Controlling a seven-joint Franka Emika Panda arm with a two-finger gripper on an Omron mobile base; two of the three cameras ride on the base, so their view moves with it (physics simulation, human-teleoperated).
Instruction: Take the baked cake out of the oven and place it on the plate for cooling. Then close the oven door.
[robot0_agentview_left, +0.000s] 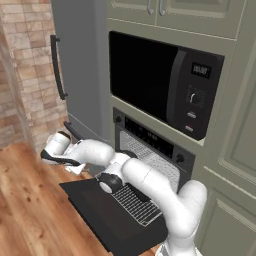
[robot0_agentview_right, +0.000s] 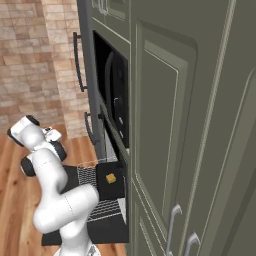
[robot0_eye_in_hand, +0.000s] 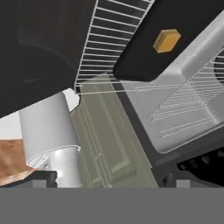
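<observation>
The oven (robot0_agentview_left: 150, 138) stands with its oven door (robot0_agentview_left: 95, 212) dropped flat and the wire rack (robot0_agentview_left: 136, 204) pulled out over it. On the rack lies a black tray (robot0_agentview_right: 114, 187) carrying the small golden cake (robot0_agentview_right: 111, 178), also seen as the cake (robot0_eye_in_hand: 166, 40) in the hand view. My gripper (robot0_eye_in_hand: 113, 181) is open, its tips wide apart with nothing between them. It hangs left of the door, the gripper (robot0_agentview_left: 66, 162) well clear of the cake, and my forearm crosses the oven front. The plate is out of view.
A larger black microwave (robot0_agentview_left: 160, 85) sits above the oven. A grey fridge (robot0_agentview_left: 80, 65) with a long handle stands to the left, beside a brick wall (robot0_agentview_left: 27, 60). Olive cabinet doors (robot0_agentview_right: 190, 140) flank the oven on the right. Wooden floor (robot0_agentview_left: 30, 210) lies open at left.
</observation>
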